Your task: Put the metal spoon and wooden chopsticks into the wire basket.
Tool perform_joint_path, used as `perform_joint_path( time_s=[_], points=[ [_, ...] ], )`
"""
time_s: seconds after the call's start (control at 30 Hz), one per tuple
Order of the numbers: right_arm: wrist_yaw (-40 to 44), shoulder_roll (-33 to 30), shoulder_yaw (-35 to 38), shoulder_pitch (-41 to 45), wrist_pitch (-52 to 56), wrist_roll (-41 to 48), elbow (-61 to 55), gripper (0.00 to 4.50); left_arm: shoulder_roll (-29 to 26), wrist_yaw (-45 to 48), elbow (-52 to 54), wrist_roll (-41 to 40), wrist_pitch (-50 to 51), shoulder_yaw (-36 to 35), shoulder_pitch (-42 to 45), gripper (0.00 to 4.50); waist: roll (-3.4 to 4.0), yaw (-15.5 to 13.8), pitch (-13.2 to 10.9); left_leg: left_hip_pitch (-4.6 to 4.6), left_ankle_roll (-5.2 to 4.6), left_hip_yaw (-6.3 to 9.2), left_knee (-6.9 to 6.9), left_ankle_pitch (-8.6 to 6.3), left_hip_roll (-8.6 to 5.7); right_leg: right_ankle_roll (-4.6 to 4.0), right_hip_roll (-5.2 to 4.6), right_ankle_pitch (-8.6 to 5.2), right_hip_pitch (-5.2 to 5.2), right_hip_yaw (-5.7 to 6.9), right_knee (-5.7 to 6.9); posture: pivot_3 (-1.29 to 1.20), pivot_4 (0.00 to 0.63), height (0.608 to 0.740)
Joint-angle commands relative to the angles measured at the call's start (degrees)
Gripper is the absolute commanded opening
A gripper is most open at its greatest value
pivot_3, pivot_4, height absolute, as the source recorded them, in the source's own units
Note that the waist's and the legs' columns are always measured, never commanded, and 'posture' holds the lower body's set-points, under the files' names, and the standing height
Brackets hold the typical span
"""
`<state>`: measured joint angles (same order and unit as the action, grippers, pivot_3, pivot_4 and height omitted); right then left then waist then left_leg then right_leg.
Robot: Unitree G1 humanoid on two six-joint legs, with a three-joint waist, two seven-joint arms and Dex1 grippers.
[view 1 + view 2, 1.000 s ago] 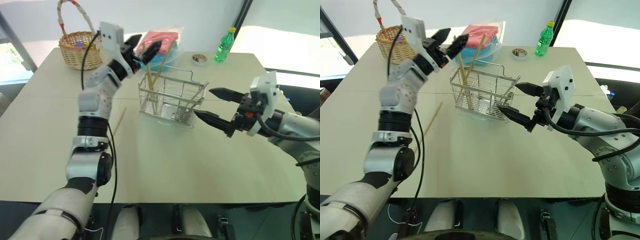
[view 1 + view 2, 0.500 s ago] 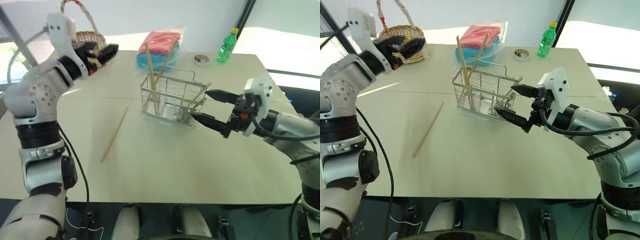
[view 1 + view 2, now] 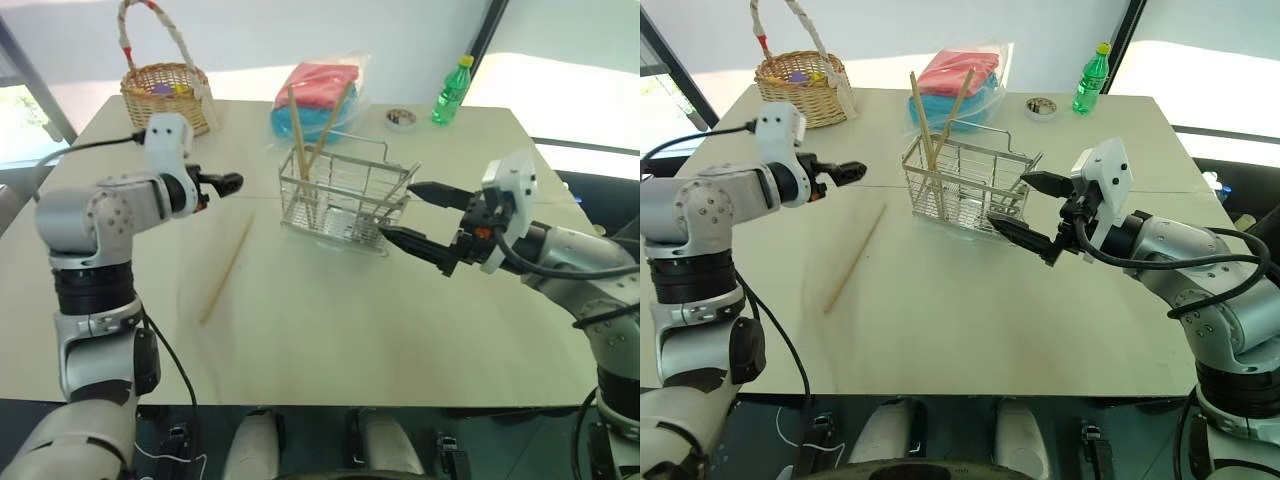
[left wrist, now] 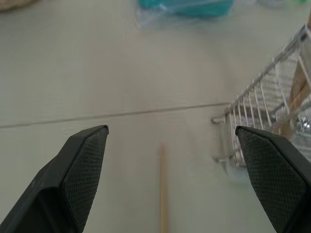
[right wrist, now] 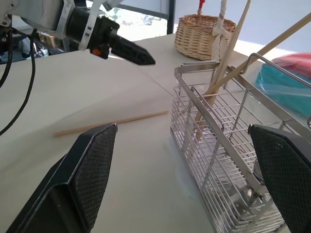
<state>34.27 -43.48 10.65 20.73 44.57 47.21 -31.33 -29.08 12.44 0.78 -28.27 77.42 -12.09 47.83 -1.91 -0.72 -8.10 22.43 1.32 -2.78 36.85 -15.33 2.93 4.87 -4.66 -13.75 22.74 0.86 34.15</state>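
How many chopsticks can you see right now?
3: two wooden chopsticks stand crossed in the wire basket; one lies on the table left of it.

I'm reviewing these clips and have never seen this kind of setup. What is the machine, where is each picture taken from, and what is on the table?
It is a humanoid robot with two arms, each ending in a two-fingered black gripper. Two pictures come from cameras in its head, looking down over the table; the other two come from cameras on its wrists, looking out between the fingers. The left gripper and right gripper are both open and hold nothing. A wire basket stands mid-table with two wooden chopsticks leaning inside it. One more chopstick lies flat on the table beside the basket, below the left gripper. Farther back are a wicker basket, a bag of cloths and a green bottle.
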Motion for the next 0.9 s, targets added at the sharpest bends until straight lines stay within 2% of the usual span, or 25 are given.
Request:
perform_joint_path(
  time_s=[0.03, 0.2, 0.43, 0.63, 0.9],
  points=[
    [-0.4, 0.3, 1.2, 0.4, -0.8, 0.2, -1.8, 4.50, 0.6, 0.7, -0.1, 0.5, 1.1, 1.6, 0.1, 4.43, 0.00, 0.0, 0.0, 0.00, 0.00, 0.00, 0.00, 0.00, -0.01, 0.00, -0.01, 0.00, 0.00, 0.00, -0.01, 0.00, 0.150, 0.728],
    [-0.5, 0.1, 1.5, 0.0, -0.6, 0.7, -2.2, 4.50, -0.9, 1.3, -3.5, 5.3, -2.6, 8.9, -3.5, 4.43, 0.01, 0.2, 0.0, -0.02, 0.00, 0.00, -0.02, 0.00, -0.01, -0.01, -0.01, 0.00, 0.02, -0.01, 0.00, 0.00, 0.150, 0.728],
    [0.5, -0.3, 1.5, -0.6, -0.2, 2.0, -3.1, 4.50, 3.4, 1.3, -10.4, 8.3, -5.6, 10.9, -1.9, 4.43, 0.01, -0.1, 0.0, 0.00, 0.00, 0.00, -0.01, 0.00, -0.01, -0.03, -0.03, -0.01, 0.02, -0.01, -0.02, 0.00, 0.150, 0.728],
    [5.0, -3.2, 1.6, -4.4, 0.3, 3.7, -6.2, 4.50, 5.7, 2.2, -14.2, 10.1, -7.8, 11.9, -0.4, 4.43, 0.01, 0.0, 0.0, 0.06, 0.00, -0.01, -0.01, 0.00, -0.03, -0.04, -0.06, -0.01, 0.03, -0.01, -0.08, 0.00, 0.150, 0.728],
    [4.8, -3.8, 2.3, -5.9, 0.2, 4.0, -6.8, 4.50, 7.1, 1.7, -18.5, 11.5, -7.1, 9.7, 1.1, 4.43, 0.01, 0.1, 0.0, 0.02, -0.01, 0.02, 0.00, 0.00, -0.02, -0.03, -0.04, -0.01, 0.04, -0.01, -0.05, 0.00, 0.150, 0.728]
  ],
)
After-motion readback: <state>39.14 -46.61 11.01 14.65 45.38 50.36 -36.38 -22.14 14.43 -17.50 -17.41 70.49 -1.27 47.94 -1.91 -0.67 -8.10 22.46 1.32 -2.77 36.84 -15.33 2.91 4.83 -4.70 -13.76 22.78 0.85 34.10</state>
